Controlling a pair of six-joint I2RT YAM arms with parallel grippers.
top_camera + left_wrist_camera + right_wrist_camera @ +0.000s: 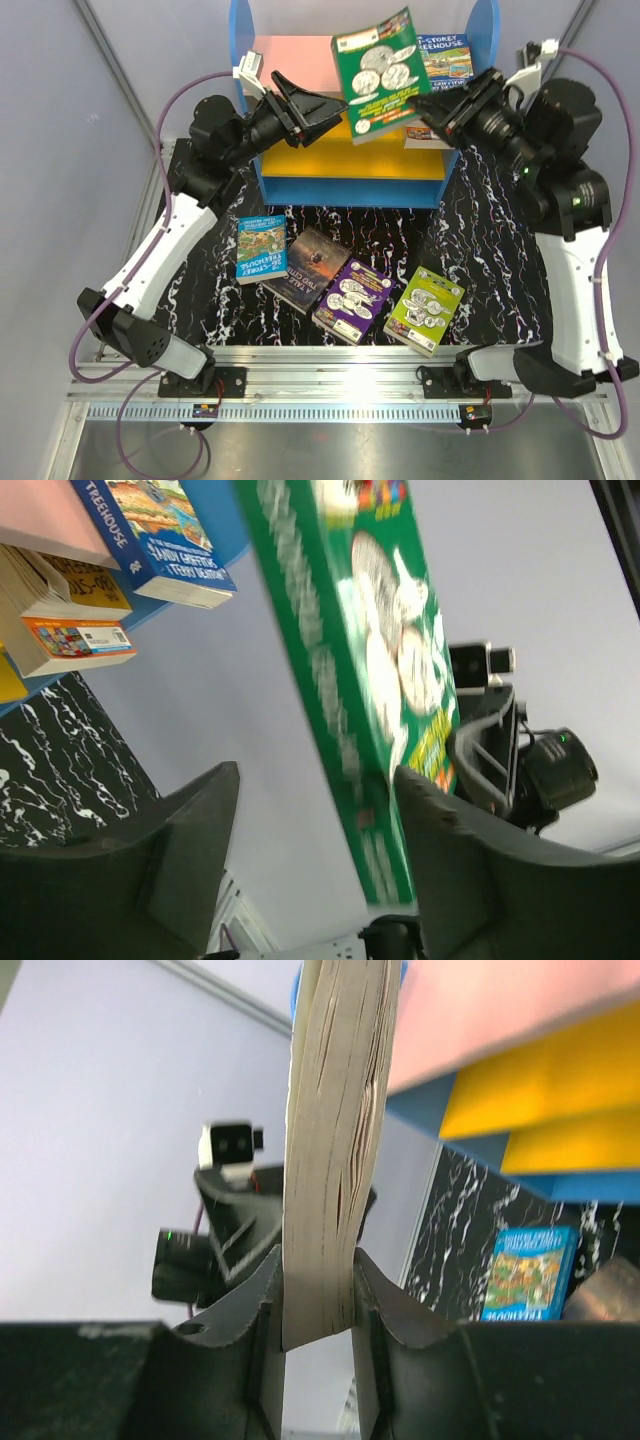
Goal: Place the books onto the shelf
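Observation:
A green coin-picture book (380, 75) hangs upright in front of the shelf (290, 60), its lower right corner pinched by my right gripper (428, 108). In the right wrist view its page edge (335, 1160) sits clamped between both fingers of that gripper (320, 1300). My left gripper (335, 105) stands open at the book's left edge; the green cover (370, 680) lies close by the right finger (470, 860), with a wide gap to the other finger. On the shelf rest a blue Treehouse book (447, 57) and an orange one (425, 135).
On the marbled black table lie a blue book (261, 248), a dark brown one (308, 268), a purple one (352, 300) and a lime one (424, 310). The shelf has blue side panels (240, 60) and yellow lower boards (340, 160).

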